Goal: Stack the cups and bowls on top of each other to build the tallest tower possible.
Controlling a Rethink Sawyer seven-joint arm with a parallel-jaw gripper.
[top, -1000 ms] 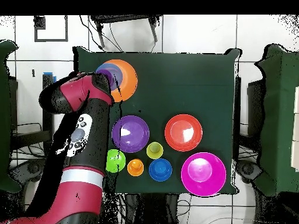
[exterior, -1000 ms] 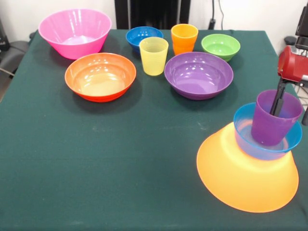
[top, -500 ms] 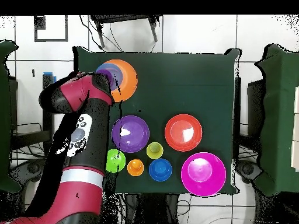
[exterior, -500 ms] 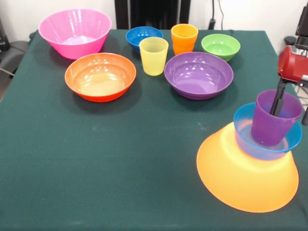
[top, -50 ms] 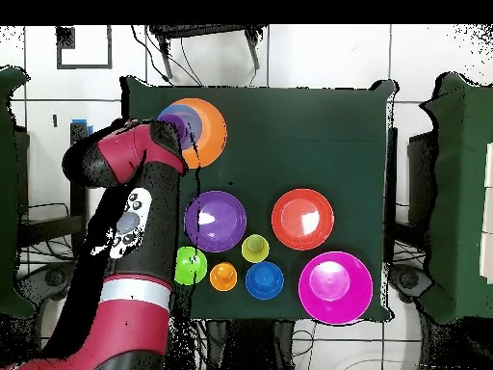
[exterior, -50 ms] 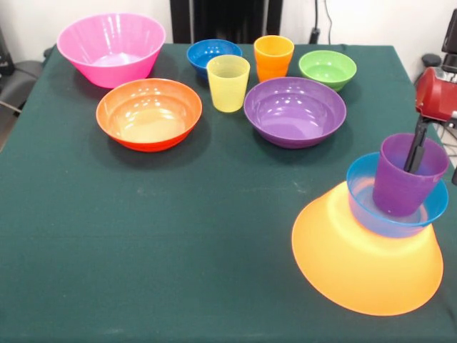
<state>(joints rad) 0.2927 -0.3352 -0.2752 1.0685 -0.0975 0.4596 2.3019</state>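
The tower stands at the front right: an upturned yellow-orange bowl (exterior, -50 ms: 368, 264), a light blue bowl (exterior, -50 ms: 364, 194) on it, and a purple cup (exterior, -50 ms: 398, 191) upright in that bowl. My gripper (exterior, -50 ms: 433, 163) is open over the cup. One dark finger (exterior, -50 ms: 413, 151) reaches inside it, clear of the wall, and the other is outside at the picture's right edge. In the overhead view the red arm (top, -50 ms: 135, 222) hides the gripper over the tower. A yellow cup (exterior, -50 ms: 228, 83) and an orange cup (exterior, -50 ms: 273, 57) stand at the back.
Loose on the green cloth are a pink bowl (exterior, -50 ms: 111, 48), an orange-red bowl (exterior, -50 ms: 148, 113), a purple bowl (exterior, -50 ms: 294, 111), a dark blue bowl (exterior, -50 ms: 213, 56) and a green bowl (exterior, -50 ms: 327, 68). The tower sits close to the table's right and front edges.
The gripper has shifted slightly to the right, its inner finger still in the purple cup. The cup and bowls have not moved.
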